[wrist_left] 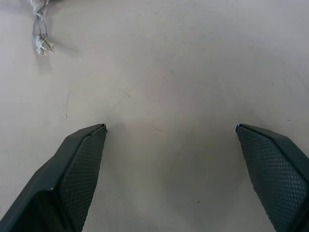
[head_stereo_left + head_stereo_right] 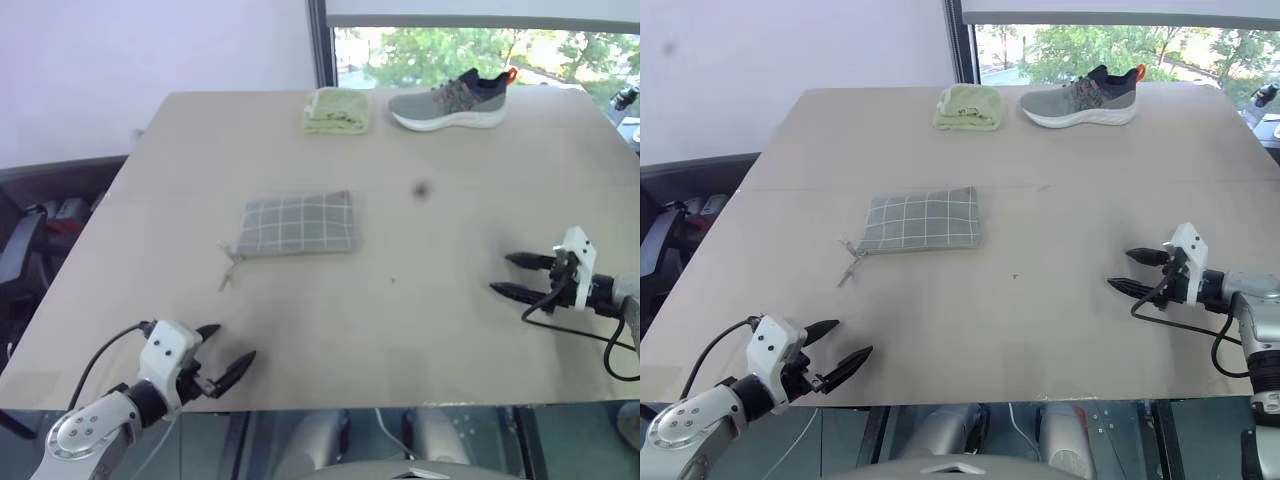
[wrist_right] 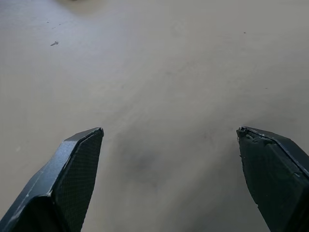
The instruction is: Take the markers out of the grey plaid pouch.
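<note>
Office-like room, large tan table (image 2: 330, 300), window (image 2: 480, 55), trees outside

The grey plaid pouch (image 2: 299, 224) is showing grey-green fabric crossed by thin white grid lines, lying mid-frame on the pale beige table (image 2: 400, 310). At upper centre, the folded cloth (image 2: 336, 110) is looking yellow-green, while the shoe (image 2: 449, 100) is showing grey with a white sole and orange heel tab

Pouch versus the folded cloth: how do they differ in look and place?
The pouch is grey-green with white grid lines; the cloth is plain yellow-green. The pouch lies flat mid-table with a zipper pull trailing; the cloth sits folded and thicker at the far edge beside the shoe. Both are fabric, untouched.
</note>
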Controlling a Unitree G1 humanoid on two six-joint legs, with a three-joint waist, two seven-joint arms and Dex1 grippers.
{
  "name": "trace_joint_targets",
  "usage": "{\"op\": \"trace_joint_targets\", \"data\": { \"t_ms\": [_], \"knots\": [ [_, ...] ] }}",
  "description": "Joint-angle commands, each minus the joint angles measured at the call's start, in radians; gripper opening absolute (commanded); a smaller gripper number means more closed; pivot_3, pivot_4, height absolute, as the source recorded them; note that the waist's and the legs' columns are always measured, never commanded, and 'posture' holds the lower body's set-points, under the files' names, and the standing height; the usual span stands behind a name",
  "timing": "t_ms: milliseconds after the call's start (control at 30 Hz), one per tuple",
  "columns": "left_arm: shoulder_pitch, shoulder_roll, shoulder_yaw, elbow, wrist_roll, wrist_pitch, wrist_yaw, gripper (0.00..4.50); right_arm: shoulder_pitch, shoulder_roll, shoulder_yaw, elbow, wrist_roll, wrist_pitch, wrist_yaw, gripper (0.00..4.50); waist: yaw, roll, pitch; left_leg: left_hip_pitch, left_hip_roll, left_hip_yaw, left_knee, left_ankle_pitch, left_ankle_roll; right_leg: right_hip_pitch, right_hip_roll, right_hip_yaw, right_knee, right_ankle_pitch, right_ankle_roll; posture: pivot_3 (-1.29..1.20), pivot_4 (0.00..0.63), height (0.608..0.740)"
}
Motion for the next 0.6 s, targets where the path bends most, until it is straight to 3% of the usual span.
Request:
{"op": "trace_joint_targets", "data": {
  "t_ms": [33,600],
  "knots": [
    [0.016,0.0,0.039,0.003,-0.009,-0.024,-0.017,4.46,0.005,-0.027,-0.041,-0.028,0.031,-0.005,0.04,4.5,0.0,0.0,0.0,0.0,0.0,0.0,0.0,0.0,0.0,0.0,0.0,0.0,0.0,0.0,0.0,0.0,0.15,0.74],
    [-0.055,0.03,0.092,0.065,-0.028,-0.037,-0.062,4.46,0.085,-0.032,-0.093,-0.163,0.109,0.056,0.082,4.5,0.0,-0.001,0.002,0.0,0.0,0.0,0.0,0.0,0.0,0.0,0.0,0.0,0.0,0.0,0.0,0.0,0.15,0.74]
  ]
}}
